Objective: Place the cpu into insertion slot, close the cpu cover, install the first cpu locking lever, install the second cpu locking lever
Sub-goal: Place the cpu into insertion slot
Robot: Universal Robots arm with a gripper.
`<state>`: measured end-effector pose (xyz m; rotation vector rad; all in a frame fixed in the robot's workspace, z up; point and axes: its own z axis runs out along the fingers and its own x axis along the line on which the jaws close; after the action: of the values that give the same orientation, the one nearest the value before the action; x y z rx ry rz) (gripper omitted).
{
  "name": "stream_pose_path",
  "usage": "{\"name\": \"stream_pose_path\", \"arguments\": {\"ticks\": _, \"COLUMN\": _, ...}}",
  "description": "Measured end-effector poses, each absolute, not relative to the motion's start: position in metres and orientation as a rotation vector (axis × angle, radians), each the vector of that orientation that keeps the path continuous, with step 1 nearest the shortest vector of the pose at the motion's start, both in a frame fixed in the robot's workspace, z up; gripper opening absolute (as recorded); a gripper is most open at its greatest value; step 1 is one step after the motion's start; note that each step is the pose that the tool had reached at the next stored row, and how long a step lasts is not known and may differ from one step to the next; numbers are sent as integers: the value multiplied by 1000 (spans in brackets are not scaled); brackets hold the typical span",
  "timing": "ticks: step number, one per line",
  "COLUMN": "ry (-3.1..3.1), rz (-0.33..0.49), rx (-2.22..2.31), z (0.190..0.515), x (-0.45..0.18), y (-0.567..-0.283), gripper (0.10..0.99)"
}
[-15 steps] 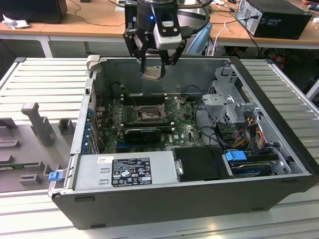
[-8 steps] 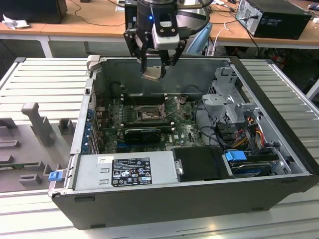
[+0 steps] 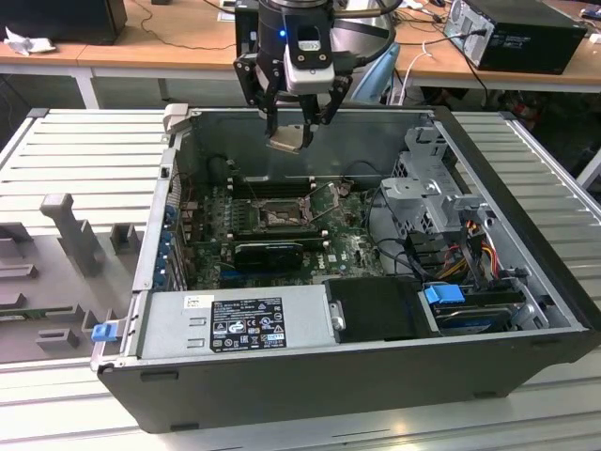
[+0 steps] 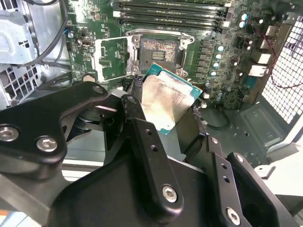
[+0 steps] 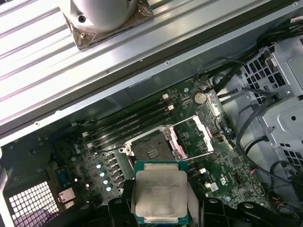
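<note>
Exterior view: an open computer case [image 3: 282, 381] lies on its side on a ribbed metal table [image 3: 84, 150], with the arm over its far wall.
Gripper: the gripper [image 3: 297, 122] hangs at 12 o'clock from the insertion slot in the exterior view, raised clear of the motherboard [image 3: 349, 246]. Its fingers are clamped on the cpu by two opposite edges.
Cpu, exterior view: the cpu [image 3: 287, 139] sits between the fingertips, tilted, with its pale metal face showing. It is well apart from the slot.
Cpu, wrist views: in the second wrist view the cpu [image 4: 168, 101] shows a silver top with a green rim, and the black fingers [image 4: 135, 111] press its sides. In the first wrist view the cpu [image 5: 160, 191] lies flat between the gripper [image 5: 161, 212] fingers.
Insertion slot: the insertion slot [image 3: 279, 216] is near the middle of the board. In both wrist views its contact field lies exposed [image 4: 158, 52] [image 5: 151, 150].
Cpu cover: the cpu cover [image 4: 112, 59] is swung open and lies beside the slot, with green board visible through its window. It appears likewise in the first wrist view [image 5: 194, 136].
Lever: a thin metal lever rod [image 5: 199, 155] stands raised beside the cover.
Memory slots: long black memory slots [image 3: 268, 186] run just beside the slot, at its 12 o'clock in the exterior view.
Power supply: a grey power supply [image 3: 235, 324] sits at the slot's 6 o'clock.
Drive cage: a metal drive cage [image 3: 427, 188] stands at the slot's 3 o'clock.
Coin cell: a round coin cell [image 5: 200, 98] sits on the board near the cover.
</note>
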<state>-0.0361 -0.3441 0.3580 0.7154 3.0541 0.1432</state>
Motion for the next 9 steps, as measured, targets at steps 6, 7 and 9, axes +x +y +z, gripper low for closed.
{"name": "stream_pose_path", "arguments": {"ticks": 6, "ry": 3033, "rz": 143, "rx": 791, "z": 358, "x": -36, "y": -344, "gripper": 529}}
{"name": "stream_pose_path", "arguments": {"ticks": 7, "ry": 3027, "rz": 143, "rx": 810, "z": 358, "x": -36, "y": -344, "gripper": 529}}
{"name": "stream_pose_path", "arguments": {"ticks": 9, "ry": 3020, "rz": 143, "rx": 835, "z": 358, "x": -36, "y": -344, "gripper": 529}}
